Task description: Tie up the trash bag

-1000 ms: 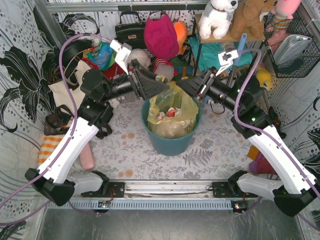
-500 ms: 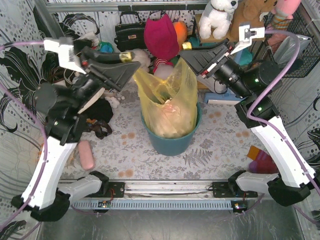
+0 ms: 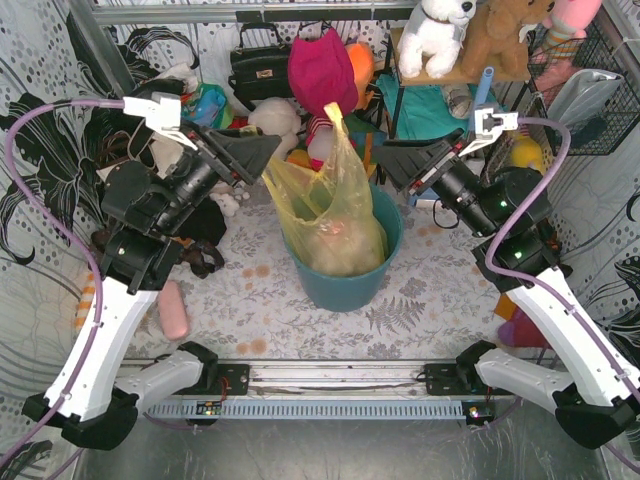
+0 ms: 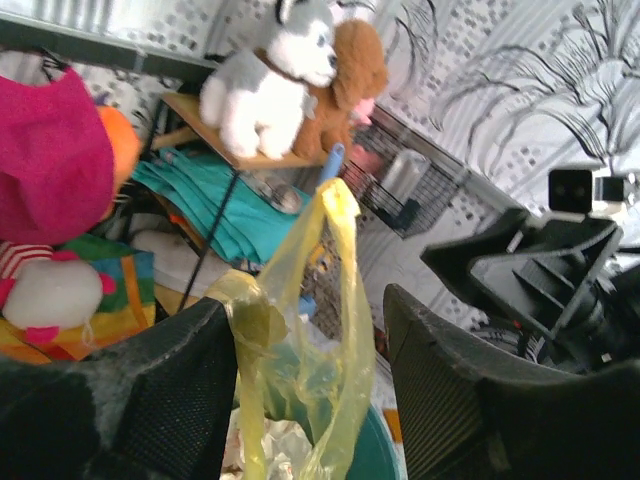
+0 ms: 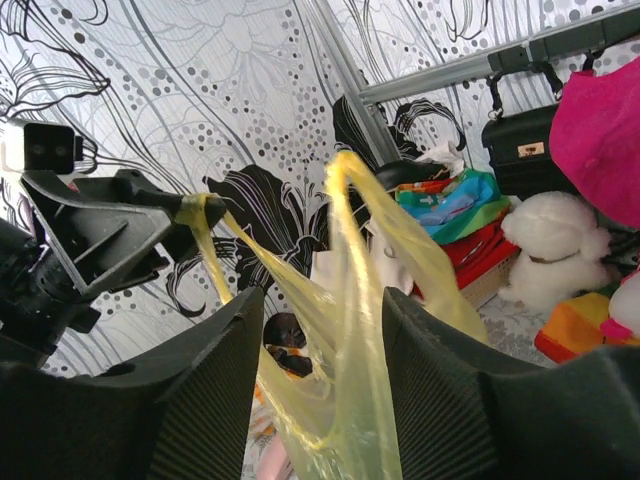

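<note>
The yellow trash bag [image 3: 335,225] sits in the teal bin [image 3: 345,290], with white paper showing through it. One handle strip [image 3: 333,112] stands upright, free of both grippers. The other strip [image 4: 245,305] drapes over one fingertip of my left gripper [image 3: 265,158], whose jaws stand wide apart and pinch nothing. My right gripper [image 3: 385,160] hangs open just right of the bag, apart from it. In the right wrist view the bag [image 5: 350,330] shows through the gap between the fingers [image 5: 480,400], and the draped strip [image 5: 200,215] stretches to the left gripper.
Behind the bin are plush toys [image 3: 440,35] on a shelf, a black handbag [image 3: 258,62] and a pink bag [image 3: 322,72]. A cream tote [image 3: 135,185] leans at the left. A pink object [image 3: 173,308] lies on the floor. A wire basket [image 3: 590,95] hangs at the right.
Both arms have drawn apart from the raised bag. The right gripper has let go of its handle, both jaws have widened, and the bag has slumped toward the bin.
</note>
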Controlling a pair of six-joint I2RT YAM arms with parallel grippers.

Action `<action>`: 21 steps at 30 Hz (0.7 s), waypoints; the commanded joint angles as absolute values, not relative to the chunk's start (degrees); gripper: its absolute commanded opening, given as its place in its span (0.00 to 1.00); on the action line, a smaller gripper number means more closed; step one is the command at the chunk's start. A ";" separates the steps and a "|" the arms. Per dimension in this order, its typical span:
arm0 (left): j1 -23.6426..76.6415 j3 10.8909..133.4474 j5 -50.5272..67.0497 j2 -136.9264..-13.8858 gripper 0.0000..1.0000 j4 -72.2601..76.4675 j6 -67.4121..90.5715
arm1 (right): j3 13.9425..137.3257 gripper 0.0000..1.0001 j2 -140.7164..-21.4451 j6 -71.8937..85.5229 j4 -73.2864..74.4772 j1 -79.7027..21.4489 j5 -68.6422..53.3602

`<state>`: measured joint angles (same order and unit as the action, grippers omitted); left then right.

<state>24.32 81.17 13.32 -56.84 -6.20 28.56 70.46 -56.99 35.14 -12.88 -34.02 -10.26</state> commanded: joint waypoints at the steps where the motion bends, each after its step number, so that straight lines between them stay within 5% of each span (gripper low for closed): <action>1: 24.12 81.59 22.28 -57.37 0.66 -1.61 29.53 | 74.22 0.56 -57.89 33.57 -11.44 -34.22 -13.35; 8: 24.12 81.50 24.75 -59.00 0.68 -4.86 30.47 | 78.58 0.70 -64.04 35.99 -7.77 -34.20 -22.47; 21: 24.16 78.40 28.78 -59.91 0.68 -1.59 33.11 | 88.40 0.60 -76.14 37.18 -10.09 -33.83 -32.36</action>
